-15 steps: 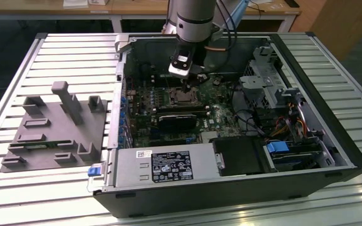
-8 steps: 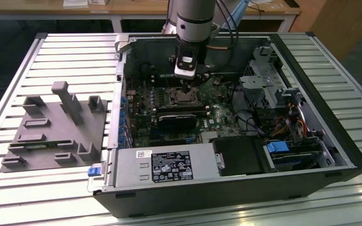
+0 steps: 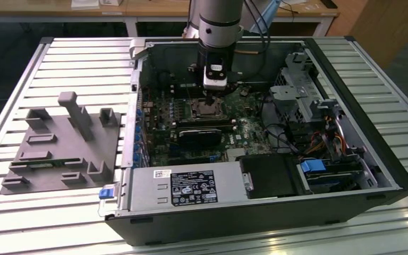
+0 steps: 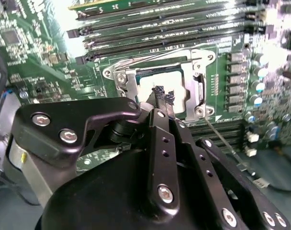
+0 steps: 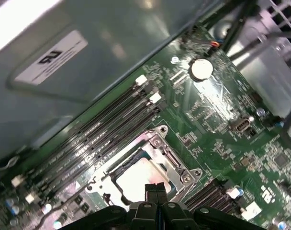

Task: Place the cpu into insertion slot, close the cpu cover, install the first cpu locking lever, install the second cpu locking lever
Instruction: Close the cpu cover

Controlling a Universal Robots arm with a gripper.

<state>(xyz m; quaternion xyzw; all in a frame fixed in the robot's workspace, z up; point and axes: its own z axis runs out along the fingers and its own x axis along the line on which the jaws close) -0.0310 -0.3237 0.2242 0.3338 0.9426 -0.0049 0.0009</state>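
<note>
The cpu (image 4: 157,81), a flat silver square, lies in the insertion slot (image 4: 195,62) on the green motherboard, inside the open computer case (image 3: 261,212). The cpu cover (image 4: 122,80), a silver frame with a window, seems to lie flat around the chip. My gripper (image 4: 163,96) hangs straight over the chip, shut with nothing between its black fingertips, which are at or just above the metal top. In the first wrist view the gripper (image 5: 156,188) sits over the cpu (image 5: 136,179), with the cover (image 5: 170,160) around it. A thin lever rod (image 4: 222,139) runs out from one socket corner. In the exterior view the gripper (image 3: 211,102) is over the socket (image 3: 205,110).
Long black memory slots (image 4: 160,28) run along one side of the socket. A black heatsink block (image 3: 200,135), the power supply (image 3: 183,188) and a drive cage (image 3: 303,95) stand inside the case. A grey fixture (image 3: 62,143) rests on the table at the exterior view's left.
</note>
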